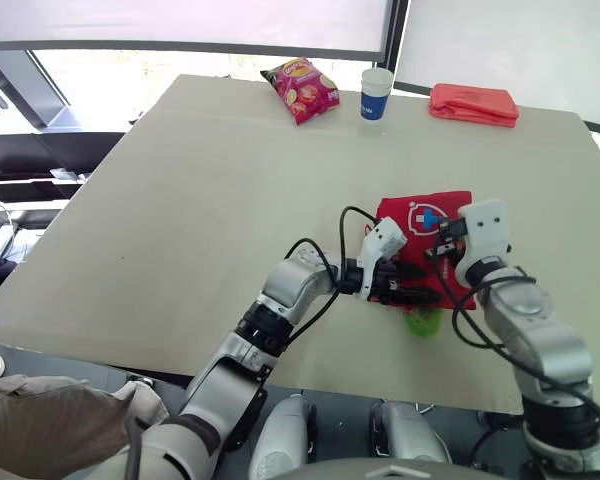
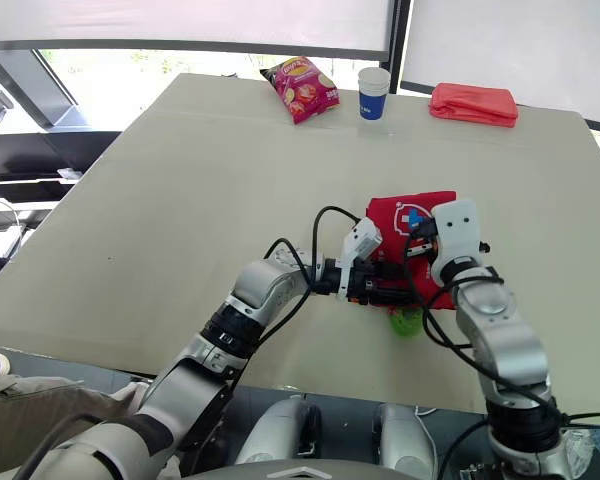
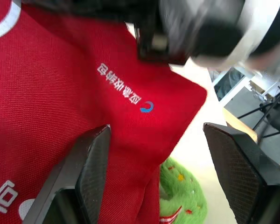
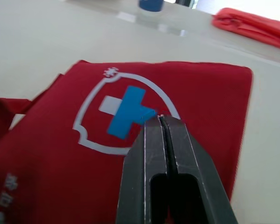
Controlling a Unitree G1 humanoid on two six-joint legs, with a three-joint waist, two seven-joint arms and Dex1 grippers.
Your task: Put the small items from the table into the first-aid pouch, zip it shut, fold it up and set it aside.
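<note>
Pretty simple setup here: a big beige flat table (image 1: 180,200) with a crinkly red snack bag (image 1: 300,90), a white-and-blue paper cup (image 1: 376,94) and a folded red fabric bundle (image 1: 474,104) along the far edge. Closer to the near edge lies a red fabric first-aid pouch (image 1: 405,212), with a small fuzzy green item (image 1: 423,320) just beside it.

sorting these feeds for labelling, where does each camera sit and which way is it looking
Left eye view: on the head, facing forward and down over the table; both arms reach the red first-aid pouch.
Right eye view: head too, same scene, both arms.
Left wrist view: along the open left gripper at the pouch's corner and a green item.
Right wrist view: along the shut right gripper across the pouch's cross emblem.
Shared: all four show the pouch.
</note>
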